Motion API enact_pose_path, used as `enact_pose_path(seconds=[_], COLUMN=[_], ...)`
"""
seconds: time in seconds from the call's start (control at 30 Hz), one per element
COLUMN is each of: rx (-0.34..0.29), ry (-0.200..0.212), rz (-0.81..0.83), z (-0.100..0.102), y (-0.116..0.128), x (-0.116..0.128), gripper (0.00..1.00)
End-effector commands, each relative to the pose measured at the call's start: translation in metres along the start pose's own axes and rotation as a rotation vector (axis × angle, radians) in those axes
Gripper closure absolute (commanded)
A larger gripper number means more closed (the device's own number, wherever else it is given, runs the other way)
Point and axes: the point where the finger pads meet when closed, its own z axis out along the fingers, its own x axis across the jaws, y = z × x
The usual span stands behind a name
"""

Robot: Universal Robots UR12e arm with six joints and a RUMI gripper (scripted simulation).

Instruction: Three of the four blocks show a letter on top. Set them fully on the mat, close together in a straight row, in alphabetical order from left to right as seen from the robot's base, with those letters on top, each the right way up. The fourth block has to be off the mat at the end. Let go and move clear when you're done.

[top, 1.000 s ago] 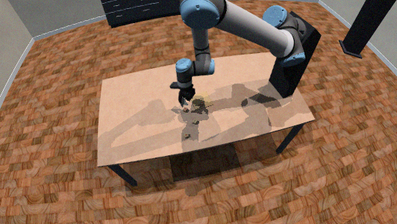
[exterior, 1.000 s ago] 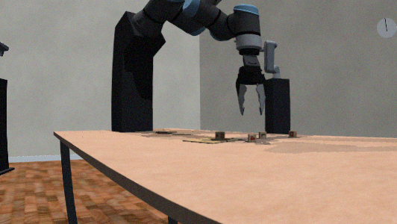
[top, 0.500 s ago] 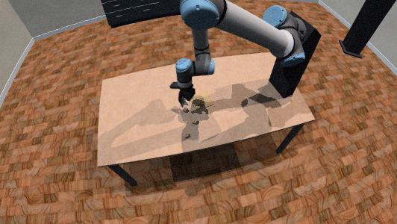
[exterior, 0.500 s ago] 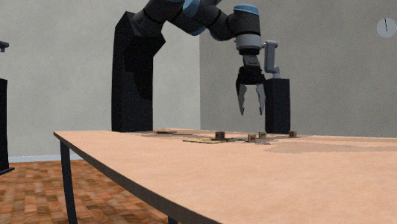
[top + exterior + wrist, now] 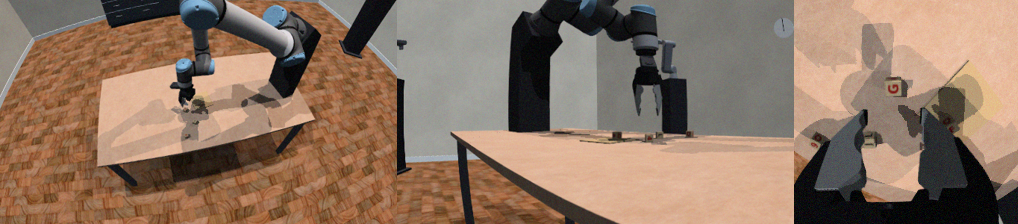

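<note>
My gripper (image 5: 648, 112) hangs well above the table, open to a narrow gap with nothing between the fingers. In the wrist view the fingers frame bare table. A block with a red G on top (image 5: 894, 88) lies just beyond them, off the mat. A second block (image 5: 870, 138) lies by the left finger, and a third (image 5: 816, 140) lies at the far left. A fourth block (image 5: 948, 120) sits in dark shadow on the pale yellow mat (image 5: 974, 102); its letter is unclear. In the exterior view one block (image 5: 616, 135) stands on the mat (image 5: 606, 140) and three blocks (image 5: 660, 134) stand to its right.
The robot's black base column (image 5: 289, 75) stands at the table's far right edge. The arm's shadows cover the mat area (image 5: 200, 100). A dark cabinet (image 5: 138, 11) stands against the far wall, away from the table.
</note>
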Motion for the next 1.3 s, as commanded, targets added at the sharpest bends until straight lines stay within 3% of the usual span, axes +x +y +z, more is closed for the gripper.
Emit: enact_pose_path(seconds=[0.0, 1.27], rx=[0.002, 0.002], ry=[-0.003, -0.003], rz=[-0.002, -0.002], z=[0.004, 0.049], y=[-0.001, -0.002], x=[-0.004, -0.004], gripper=[0.63, 0.63])
